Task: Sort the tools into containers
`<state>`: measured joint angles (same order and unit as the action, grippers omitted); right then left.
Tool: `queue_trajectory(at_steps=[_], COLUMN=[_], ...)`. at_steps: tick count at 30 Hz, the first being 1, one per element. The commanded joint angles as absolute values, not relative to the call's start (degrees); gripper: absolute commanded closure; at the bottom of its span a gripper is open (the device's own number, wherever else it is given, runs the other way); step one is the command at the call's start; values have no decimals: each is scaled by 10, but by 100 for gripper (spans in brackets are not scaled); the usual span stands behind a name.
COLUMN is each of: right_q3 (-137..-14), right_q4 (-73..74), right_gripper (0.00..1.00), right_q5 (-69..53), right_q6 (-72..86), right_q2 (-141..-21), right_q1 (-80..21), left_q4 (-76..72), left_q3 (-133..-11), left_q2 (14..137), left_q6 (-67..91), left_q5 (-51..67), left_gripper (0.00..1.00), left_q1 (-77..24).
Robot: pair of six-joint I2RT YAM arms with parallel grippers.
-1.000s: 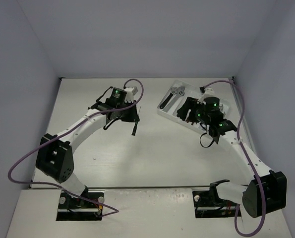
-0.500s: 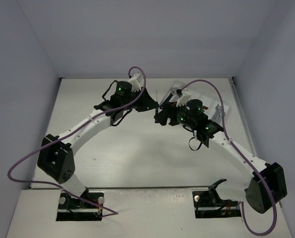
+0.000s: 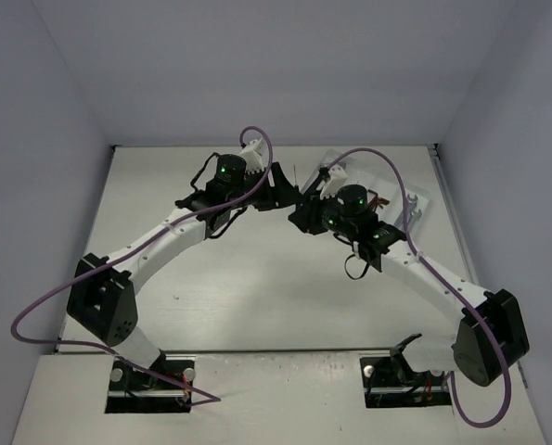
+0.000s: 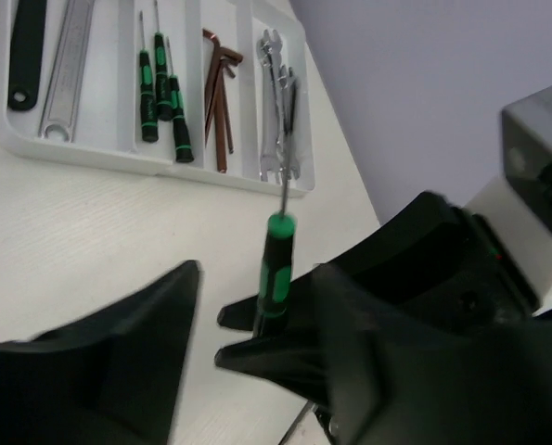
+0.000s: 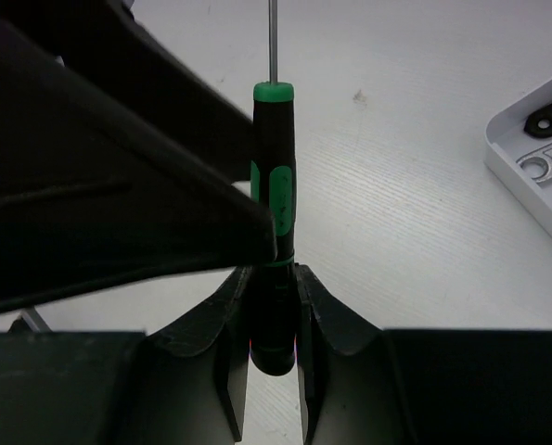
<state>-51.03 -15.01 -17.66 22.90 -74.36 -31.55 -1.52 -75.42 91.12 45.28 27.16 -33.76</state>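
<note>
1. The right gripper (image 5: 274,287) is clamped on the butt end of a green-and-black screwdriver (image 5: 274,176), with a finger tight against each side of the handle.
2. The left gripper (image 4: 257,273) has its fingers spread, one on each side of the handle. Whether either finger touches it cannot be told.
3. The screwdriver hangs in the air over the table (image 5: 424,185), between the two grippers. It is near the tray (image 4: 90,153) but outside it.
4. Inside the tray, three screwdrivers (image 4: 150,93) lie in one compartment and hex keys (image 4: 222,93) in the next. Small wrenches (image 4: 277,102) fill the end one, and two larger wrenches (image 4: 67,65) the opposite end.
</note>
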Motion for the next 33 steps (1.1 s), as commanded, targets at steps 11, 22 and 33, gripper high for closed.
queue_trajectory(at_steps=[11,22,33], right_q3=[-607,-768,-757], right_q4=[-111,-81,-37], right_gripper=[99,64,32], right_q5=[50,85,118], right_q6=[320,310,248], right_q2=[-875,-1098,-948], right_q1=[-184,-139,-137], left_q4=[251,331,364], left_q3=[-688,-567,-647], left_q2=[687,500,491], left_q6=[231,235,203], left_q5=[-60,-111,-122], left_gripper=[31,29,27], left_q1=[-304,-297,-294])
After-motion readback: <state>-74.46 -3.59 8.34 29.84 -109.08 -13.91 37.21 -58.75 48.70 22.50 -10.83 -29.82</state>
